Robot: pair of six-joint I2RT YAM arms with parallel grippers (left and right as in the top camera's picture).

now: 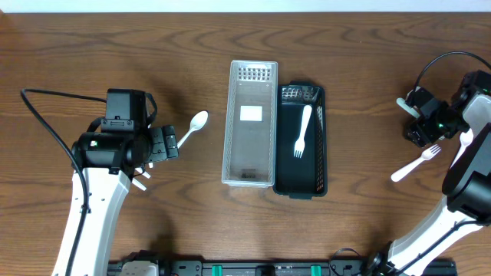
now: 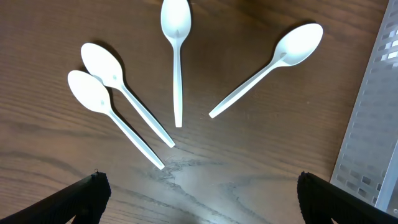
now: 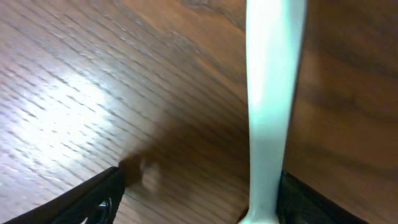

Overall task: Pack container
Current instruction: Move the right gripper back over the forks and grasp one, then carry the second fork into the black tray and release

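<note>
A black container stands at the table's middle with a white fork lying in it. A clear perforated tray lies against its left side. Several white spoons lie fanned out on the wood below my left gripper, which is open and empty. In the overhead view only one spoon shows clear of my left gripper. My right gripper is open low over the table, with a white utensil handle against its right finger. Another white fork lies near my right gripper.
The clear tray's edge shows at the right of the left wrist view. Cables loop over the table's left and right sides near both arms.
</note>
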